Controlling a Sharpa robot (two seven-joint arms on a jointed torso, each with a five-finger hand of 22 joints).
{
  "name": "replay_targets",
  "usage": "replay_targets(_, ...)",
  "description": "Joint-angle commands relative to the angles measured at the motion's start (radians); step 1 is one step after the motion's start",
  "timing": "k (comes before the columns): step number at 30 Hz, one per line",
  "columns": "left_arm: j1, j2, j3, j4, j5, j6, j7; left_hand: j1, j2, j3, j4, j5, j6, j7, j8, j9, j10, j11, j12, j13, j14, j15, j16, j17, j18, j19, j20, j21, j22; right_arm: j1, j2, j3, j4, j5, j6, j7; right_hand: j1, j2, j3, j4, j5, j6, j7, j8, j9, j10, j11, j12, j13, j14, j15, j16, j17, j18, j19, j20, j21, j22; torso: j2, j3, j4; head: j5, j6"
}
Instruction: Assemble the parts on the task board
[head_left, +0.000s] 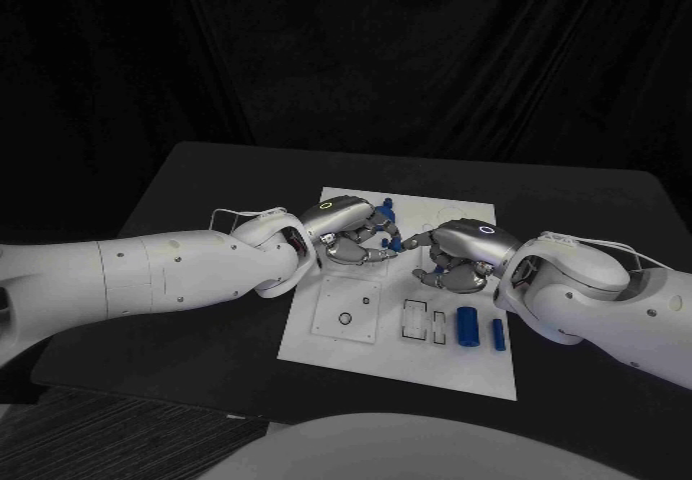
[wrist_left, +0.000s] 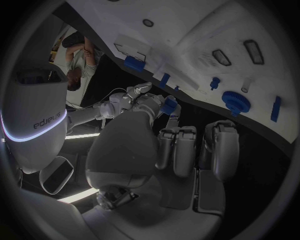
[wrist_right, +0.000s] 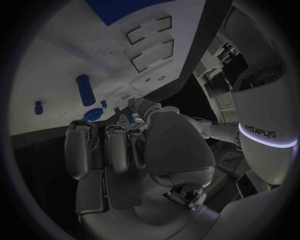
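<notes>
Your left hand (head_left: 343, 232) and right hand (head_left: 459, 258) meet fingertip to fingertip over mid task board (head_left: 346, 345); whether either pinches a part, you cannot tell. Just nearer than your right hand: two blue parts (head_left: 466, 326), likely staged beside two empty rectangular slots (head_left: 415, 320).

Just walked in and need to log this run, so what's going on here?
The robot is working over the white task board, with both hands close together above its middle. The left hand appears to pinch a small blue part at its fingertips; the right hand hovers beside it, fingers curled. Two blue cylinders lie near the board's right edge.
</notes>
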Motion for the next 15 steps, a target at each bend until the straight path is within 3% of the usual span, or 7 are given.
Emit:
replay_targets(1,-0.003,0.003,0.0,0.004,0.004,0.019,0.004,0.007,-0.006,0.002,0.0,0.006,0.003,-0.003,-0.005,-0.001,0.104,0.006,0.003,0.263,0.106,0.006,0.007,0.263,-0.009,0.047,0.004,0.004,0.227,-0.001,0.002,0.002,0.002,-0.002,-0.025,0.001,-0.01,0.003,0.002,-0.007,-0.005,0.012,0.003,0.007,0.001,0.104,-0.006,-0.003,0.263,0.072,-0.006,-0.001,0.105,0.008,0.048,-0.009,-0.003,0.22,0.0,-0.0004,0.0002,0.0,0.0)
replay_targets(9,-0.003,0.003,0.0,0.003,0.004,0.017,0.005,0.014,-0.002,0.007,-0.003,0.018,0.018,-0.005,-0.002,-0.001,0.104,0.004,0.003,0.263,0.106,0.005,0.007,0.263,-0.009,0.046,0.004,0.003,0.226,-0.001,0.001,0.002,0.001,-0.002,-0.008,-0.011,-0.018,0.005,0.003,-0.009,-0.006,0.073,0.023,0.017,0.007,0.104,0.009,-0.003,0.263,0.072,0.004,-0.002,0.103,0.008,0.047,-0.004,-0.004,0.22,0.001,-0.0005,-0.0005,0.0,0.0)
replay_targets(15,-0.003,0.004,0.0,0.0,0.004,0.022,0.003,0.015,0.001,0.008,-0.002,0.023,0.019,-0.005,-0.003,-0.001,0.104,0.004,0.003,0.263,0.106,0.004,0.007,0.263,-0.009,0.046,0.004,0.003,0.226,-0.001,-0.002,0.002,0.003,-0.002,-0.004,-0.018,-0.02,0.005,0.003,-0.01,-0.006,0.091,0.027,0.019,0.009,0.104,0.012,-0.003,0.263,0.072,0.007,-0.001,0.104,0.009,0.047,-0.001,-0.007,0.219,0.0,0.0,-0.0003,0.0,0.0)
